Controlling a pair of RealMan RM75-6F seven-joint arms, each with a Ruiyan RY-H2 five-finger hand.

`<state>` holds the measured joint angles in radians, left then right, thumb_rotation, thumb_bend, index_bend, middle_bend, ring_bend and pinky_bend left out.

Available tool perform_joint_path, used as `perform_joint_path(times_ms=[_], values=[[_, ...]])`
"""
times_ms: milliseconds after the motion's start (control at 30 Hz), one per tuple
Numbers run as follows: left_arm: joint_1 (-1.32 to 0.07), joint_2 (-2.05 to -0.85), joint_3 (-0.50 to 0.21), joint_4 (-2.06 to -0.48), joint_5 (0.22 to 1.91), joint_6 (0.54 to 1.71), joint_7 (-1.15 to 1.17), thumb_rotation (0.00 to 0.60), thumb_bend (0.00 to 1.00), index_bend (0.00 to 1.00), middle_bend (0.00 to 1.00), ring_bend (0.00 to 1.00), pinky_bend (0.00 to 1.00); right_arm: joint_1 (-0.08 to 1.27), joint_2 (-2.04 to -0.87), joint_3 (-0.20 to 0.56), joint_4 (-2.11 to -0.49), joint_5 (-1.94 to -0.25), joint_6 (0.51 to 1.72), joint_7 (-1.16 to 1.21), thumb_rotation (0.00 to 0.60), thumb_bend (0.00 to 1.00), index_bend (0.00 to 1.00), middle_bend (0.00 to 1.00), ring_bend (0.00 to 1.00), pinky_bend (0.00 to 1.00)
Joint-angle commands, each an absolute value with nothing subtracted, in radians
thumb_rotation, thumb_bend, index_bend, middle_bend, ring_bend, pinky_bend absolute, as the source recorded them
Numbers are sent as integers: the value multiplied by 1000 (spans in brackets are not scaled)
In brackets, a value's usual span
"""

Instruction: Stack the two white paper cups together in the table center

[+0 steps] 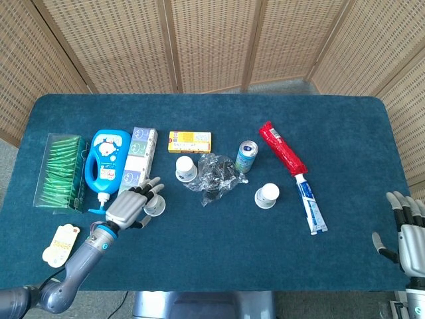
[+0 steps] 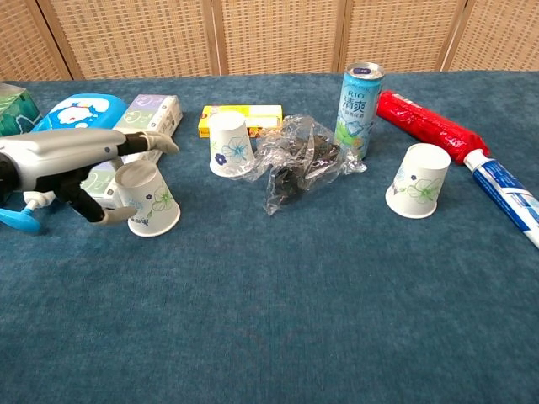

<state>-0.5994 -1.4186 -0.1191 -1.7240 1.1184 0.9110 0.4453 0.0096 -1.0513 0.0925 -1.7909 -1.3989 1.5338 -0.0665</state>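
The grey-and-silver left hand (image 1: 131,207) covers a small part of the leftmost inverted white paper cup with blue-green flower print (image 1: 157,207) in the head view; whether its fingers touch the cup cannot be told. At 9 o'clock in the chest view, the frame edge cuts off the hand's wrist and the blue plastic pump bottle (image 2: 52,126). The white right hand (image 1: 410,232) is cropped at 4 o'clock in the head view, its fingers spread. At 3 o'clock in the chest view, the white-and-blue toothpaste tube (image 2: 505,190) runs out of frame
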Motion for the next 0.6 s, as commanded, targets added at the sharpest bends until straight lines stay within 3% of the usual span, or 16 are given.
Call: perform_joint_path(times_ms=[33,333,600], values=[[-608,-1430,-115,-1717,1111,913,444,600,452,73,39,36,338,6,-1049,92,-1788,-1399,1537,-61,600,375,0,0,0,0],[-630,-1463,-121,-1681,1097,939,439,600,454,229,191,234,519,1,-1047,90,-1780,-1401,1534,-40,600,375,0,0,0,0],[-643,-1472,-119,-1686,1098,971,454,600,455,287,242,283,563,-5,-1046,90,-1780,-1405,1538,-32,600,376,0,0,0,0]])
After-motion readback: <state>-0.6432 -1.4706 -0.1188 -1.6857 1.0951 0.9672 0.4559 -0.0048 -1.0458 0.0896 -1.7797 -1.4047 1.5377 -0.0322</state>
